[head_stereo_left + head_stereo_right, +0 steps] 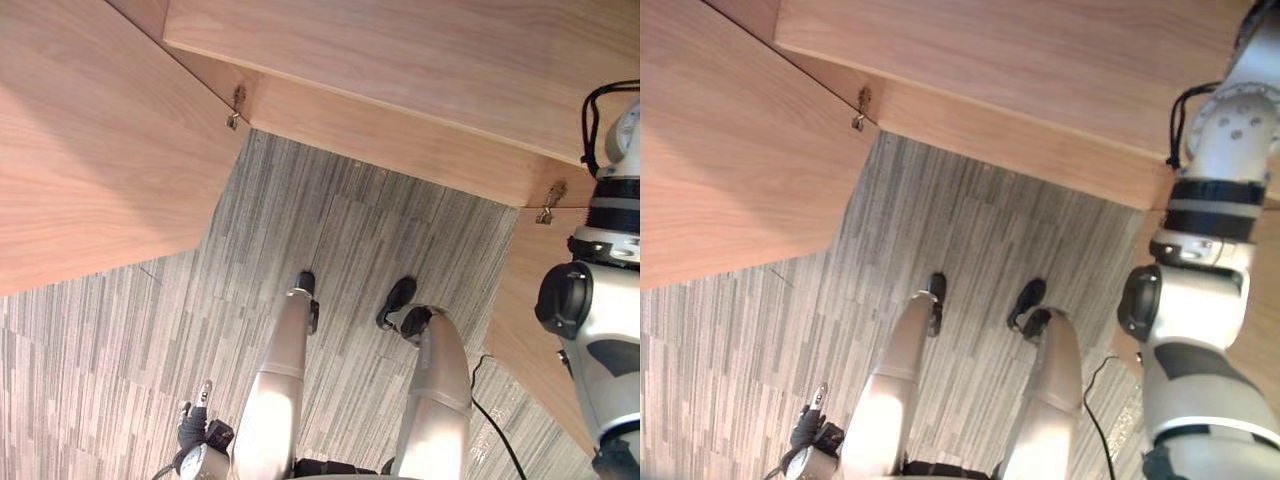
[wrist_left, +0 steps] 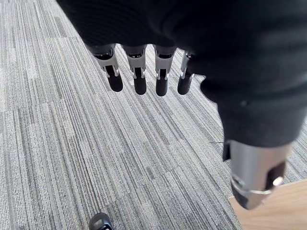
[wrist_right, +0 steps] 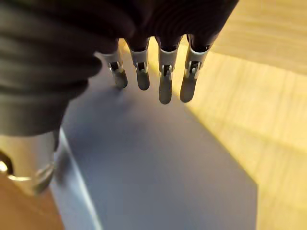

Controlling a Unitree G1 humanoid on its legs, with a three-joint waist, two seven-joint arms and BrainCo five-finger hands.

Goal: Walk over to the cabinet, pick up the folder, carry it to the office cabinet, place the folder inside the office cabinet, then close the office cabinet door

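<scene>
A blue-grey folder (image 3: 158, 167) lies on a light wooden surface (image 3: 268, 96) in the right wrist view. My right hand (image 3: 164, 81) hovers over its far end with fingers straight. The thumb (image 3: 29, 167) sits beside the folder's long edge, and I cannot tell whether anything touches it. My left hand (image 1: 195, 425) hangs low at my left side over the carpet, its fingers (image 2: 139, 76) straight and holding nothing. The wooden office cabinet (image 1: 400, 50) stands right in front of me.
The cabinet's left door (image 1: 90, 150) swings out wide on its hinge (image 1: 236, 108). The right door (image 1: 530, 330) stands open from its hinge (image 1: 549, 203), close to my right arm. Grey striped carpet (image 1: 380, 230) lies between the doors.
</scene>
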